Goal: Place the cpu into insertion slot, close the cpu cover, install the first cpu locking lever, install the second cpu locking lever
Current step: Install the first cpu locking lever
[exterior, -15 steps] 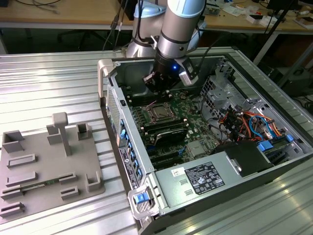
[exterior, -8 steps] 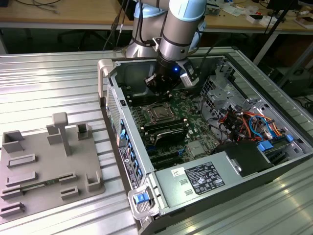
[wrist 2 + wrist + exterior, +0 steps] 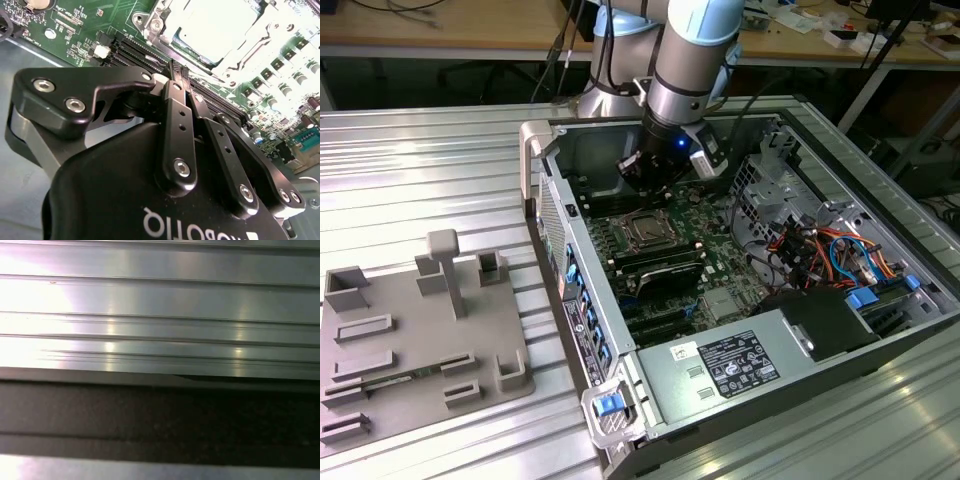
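Observation:
The open computer case (image 3: 550, 215) lies on its side with the green motherboard (image 3: 710, 235) exposed. The insertion slot (image 3: 645, 229) sits in the middle of the board. The cpu (image 3: 207, 22) lies in it, its silver top showing. The cpu cover (image 3: 245, 47), a silver frame, lies flat around the chip. I cannot make out the locking levers clearly. My gripper (image 3: 642, 180) hangs just above the board, beside the slot's far edge. In the second wrist view the gripper (image 3: 180, 70) is shut, its black fingers (image 3: 175, 125) pressed together with nothing between them.
Long black memory slots (image 3: 660, 265) run beside the socket. Orange and blue cables (image 3: 820, 250) fill the exterior view's right of the case, and a power supply (image 3: 750, 365) sits nearer. A grey fixture plate (image 3: 420, 330) lies on the ribbed metal table (image 3: 160, 300).

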`<state>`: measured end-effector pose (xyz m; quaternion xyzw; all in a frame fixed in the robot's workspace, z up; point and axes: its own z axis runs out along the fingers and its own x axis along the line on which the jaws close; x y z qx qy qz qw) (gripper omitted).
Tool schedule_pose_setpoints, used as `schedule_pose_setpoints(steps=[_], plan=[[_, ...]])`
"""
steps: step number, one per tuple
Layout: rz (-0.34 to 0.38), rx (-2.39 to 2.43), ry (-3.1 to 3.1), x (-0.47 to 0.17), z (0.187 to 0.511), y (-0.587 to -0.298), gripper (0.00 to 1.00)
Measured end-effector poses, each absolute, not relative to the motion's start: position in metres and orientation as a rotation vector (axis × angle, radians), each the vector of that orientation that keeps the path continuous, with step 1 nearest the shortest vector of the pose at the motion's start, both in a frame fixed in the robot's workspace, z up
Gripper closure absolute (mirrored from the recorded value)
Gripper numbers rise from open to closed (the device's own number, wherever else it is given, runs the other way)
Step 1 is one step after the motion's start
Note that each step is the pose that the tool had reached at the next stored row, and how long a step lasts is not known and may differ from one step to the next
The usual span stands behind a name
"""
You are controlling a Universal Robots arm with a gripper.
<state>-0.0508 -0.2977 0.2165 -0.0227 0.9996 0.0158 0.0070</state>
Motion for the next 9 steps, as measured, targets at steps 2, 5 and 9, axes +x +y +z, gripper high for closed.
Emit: schedule_pose_setpoints(steps=[2, 5, 9], plan=[[0.049, -0.071, 3.126, -0.0501, 0.2164, -0.2977, 0.89], [0.049, -0.071, 3.126, -0.0499, 0.216, -0.2977, 0.89], [0.049, -0.071, 3.126, -0.0499, 0.2156, -0.3018, 0.89]])
